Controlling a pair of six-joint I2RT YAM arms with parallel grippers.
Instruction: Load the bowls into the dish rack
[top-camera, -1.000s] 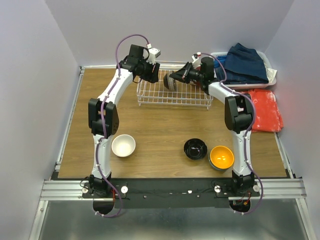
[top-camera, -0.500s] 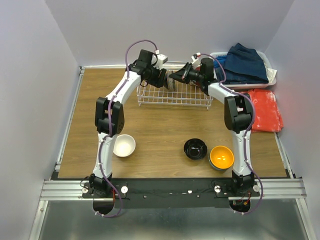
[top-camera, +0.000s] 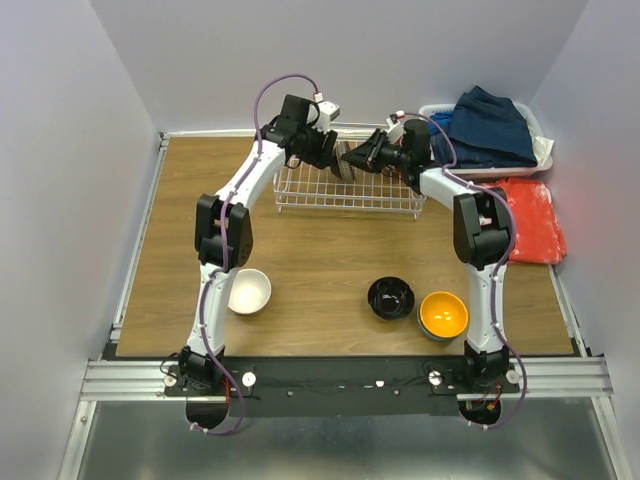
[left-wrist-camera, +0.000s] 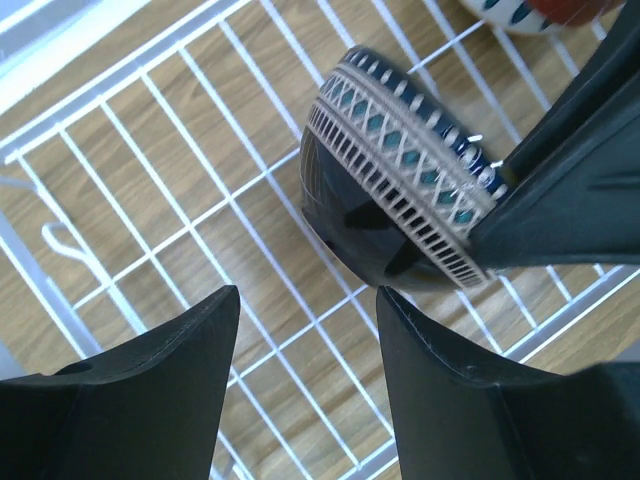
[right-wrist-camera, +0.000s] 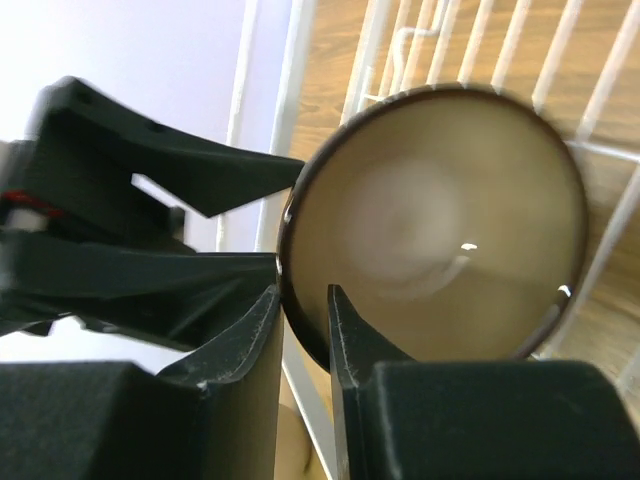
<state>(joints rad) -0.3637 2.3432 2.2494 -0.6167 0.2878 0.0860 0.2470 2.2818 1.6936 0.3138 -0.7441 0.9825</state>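
Note:
The white wire dish rack (top-camera: 345, 188) stands at the back of the table. My right gripper (top-camera: 358, 158) is slightly open and opening around the rim of a bowl (top-camera: 344, 166), which is on edge over the rack's middle. In the right wrist view the gripper's fingers stand slightly apart around the rim and the bowl (right-wrist-camera: 440, 230) shows a tan inside. In the left wrist view the bowl (left-wrist-camera: 400, 190) has a dark glossy outside with a blue-and-white patterned band. My left gripper (top-camera: 326, 150) is open and empty, close beside the bowl; its jaws (left-wrist-camera: 308, 300) hang over the rack wires (left-wrist-camera: 180, 240).
A white bowl (top-camera: 247, 291), a black bowl (top-camera: 390, 297) and an orange bowl (top-camera: 443, 314) sit on the near table. A white basket with blue clothes (top-camera: 490, 130) and a red cloth (top-camera: 530, 220) lie at the right. A spotted white bowl edge (left-wrist-camera: 510, 12) shows.
My left arm has swung right from the rack's left corner until its open gripper is next to the bowl. The right gripper has shifted slightly with the bowl.

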